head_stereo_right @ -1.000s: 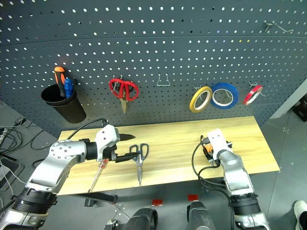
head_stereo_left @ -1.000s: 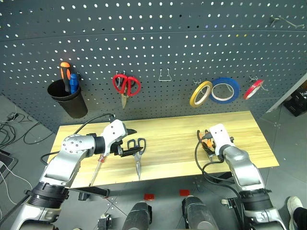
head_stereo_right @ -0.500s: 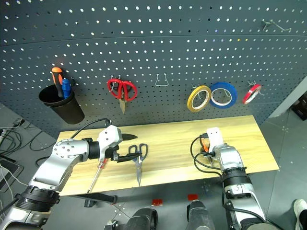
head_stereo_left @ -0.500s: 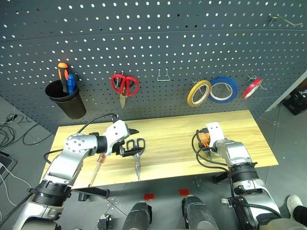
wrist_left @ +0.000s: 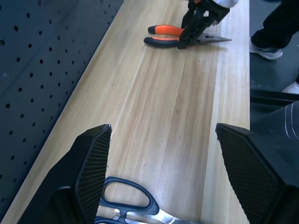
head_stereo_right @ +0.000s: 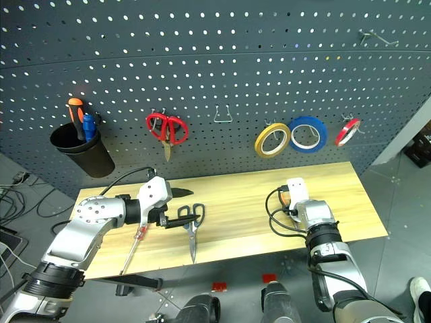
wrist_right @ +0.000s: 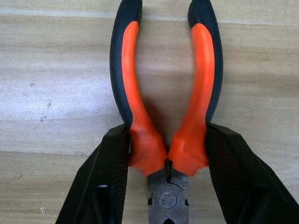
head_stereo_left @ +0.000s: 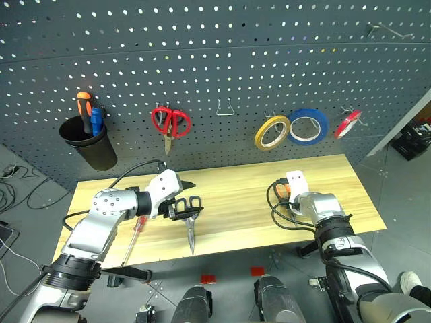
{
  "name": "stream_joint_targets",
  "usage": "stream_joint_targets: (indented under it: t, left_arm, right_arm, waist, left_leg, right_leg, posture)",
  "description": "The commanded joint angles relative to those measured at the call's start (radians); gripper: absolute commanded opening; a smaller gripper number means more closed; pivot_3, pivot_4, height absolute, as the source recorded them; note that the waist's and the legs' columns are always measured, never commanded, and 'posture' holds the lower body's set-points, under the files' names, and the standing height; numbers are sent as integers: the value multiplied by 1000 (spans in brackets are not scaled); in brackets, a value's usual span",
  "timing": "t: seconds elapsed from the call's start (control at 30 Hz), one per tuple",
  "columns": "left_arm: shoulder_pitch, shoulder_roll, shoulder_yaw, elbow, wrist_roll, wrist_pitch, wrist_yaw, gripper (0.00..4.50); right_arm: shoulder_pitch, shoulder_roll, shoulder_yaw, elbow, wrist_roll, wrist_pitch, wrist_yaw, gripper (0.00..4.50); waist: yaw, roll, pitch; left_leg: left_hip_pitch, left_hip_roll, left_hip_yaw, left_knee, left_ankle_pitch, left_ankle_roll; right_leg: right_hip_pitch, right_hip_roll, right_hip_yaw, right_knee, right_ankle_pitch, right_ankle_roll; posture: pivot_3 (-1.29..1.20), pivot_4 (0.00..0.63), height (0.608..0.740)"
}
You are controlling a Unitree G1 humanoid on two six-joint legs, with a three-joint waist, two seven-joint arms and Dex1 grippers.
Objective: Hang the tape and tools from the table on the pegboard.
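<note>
Pliers (wrist_right: 166, 116) pinched by right fingers (wrist_right: 110, 172), arm angled down; left fingers (wrist_left: 91, 163) spread over scissors (head_stereo_left: 190, 214).

Left gripper (wrist_left: 161, 172) spread above scissors (wrist_left: 131, 205); pliers (wrist_left: 170, 36) beyond.

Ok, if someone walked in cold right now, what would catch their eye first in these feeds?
Probably the right end effector, its black fingers pressed against both handles of the orange-and-black needle-nose pliers on the light wooden table. Next, the left end effector standing open over the dark-handled scissors, with the red-handled screwdriver lying beside them. Behind, red scissors and yellow, blue and red tape rolls hang on the dark grey pegboard.
</note>
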Motion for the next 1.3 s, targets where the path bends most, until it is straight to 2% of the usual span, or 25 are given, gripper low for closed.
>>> stream_joint_targets:
  t: [0.03, 0.13, 0.3, 0.4, 0.47, 0.57, 0.73, 0.9, 1.13, 1.3]
  left_arm:
    - [26, -24, 61, -21, -25, -15, 41, 3776]
    - [63, -51, 118, -38, -69, -15, 69, 3776]
    - [169, -130, 262, -105, -161, -46, 157, 3776]
    - [221, -179, 333, -170, -224, -10, 223, 3776]
    - [257, -203, 371, -228, -284, 42, 259, 3776]
    - [305, -203, 395, -296, -333, 92, 281, 3776]
    - [310, -170, 403, -349, -357, 146, 297, 3776]
    - [234, -164, 368, -386, -355, 191, 330, 3776]
    - [133, -185, 310, -412, -353, 252, 375, 3776]
    - [107, -190, 292, -412, -347, 272, 389, 3776]
  right_arm:
    - [3, 12, 21, 29, -7, -62, -9, 2117]
    - [53, 10, 46, -128, -2, -64, 10, 2117]
    - [339, 26, 139, -745, 27, -19, 48, 2117]
    - [480, 55, 233, -1030, 16, -40, 29, 2117]
    - [505, 96, 283, -1148, -3, -122, -12, 2117]
    - [425, 147, 345, -1212, -58, -259, -60, 2117]
    - [122, 228, 315, -1055, -82, -442, -111, 2117]
    - [-131, 254, 228, -716, -64, -662, -164, 2117]
    - [-362, 247, 170, -240, -76, -955, -226, 2117]
    - [-462, 225, 137, 30, -78, -1094, -266, 2117]
  waist:
    - [0, -1, -3]
    - [0, -1, -3]
    - [4, 0, -3]
    - [6, 0, -3]
    - [8, 0, -3]
    - [12, 0, -3]
    - [33, 0, -3]
    - [53, 0, -3]
    - [57, 0, -2]
    - [54, 1, 1]
  left_leg:
    - [0, 0, 0, 0, 0, 0]
    - [0, 0, 0, 1, 0, 0]
    - [-6, 1, 1, 0, 0, 0]
    - [-6, 1, 1, 0, 0, 0]
    - [-6, 1, 1, 1, -1, 1]
    - [-4, 1, 1, 1, -2, 3]
    - [-2, 0, 1, 1, 0, -1]
    - [-2, 0, -1, 0, 1, -2]
    - [-2, 0, 1, -1, 1, -3]
    - [-2, 0, 2, -2, 2, -3]
  right_leg:
    - [0, 0, 0, 0, 0, 0]
    - [0, 0, 1, 1, 0, 0]
    - [-9, -1, 1, 4, 0, 0]
    - [-9, -1, 1, 3, 0, 0]
    - [-8, -1, 1, 3, 0, 0]
    - [-7, -1, 1, 4, 0, 0]
    - [-6, -1, 0, 3, 0, 0]
    - [-6, -1, -2, 3, 1, -2]
    - [-6, 1, -1, 3, 1, -2]
    - [-7, 2, -1, 3, 1, -3]
  posture:
    - [-42, 153, 740]
    - [-33, 153, 740]
    - [-23, 157, 740]
    - [-17, 160, 740]
    - [-4, 166, 740]
    - [15, 169, 740]
    - [35, 173, 740]
    - [60, 176, 740]
    - [102, 196, 740]
    - [116, 208, 740]
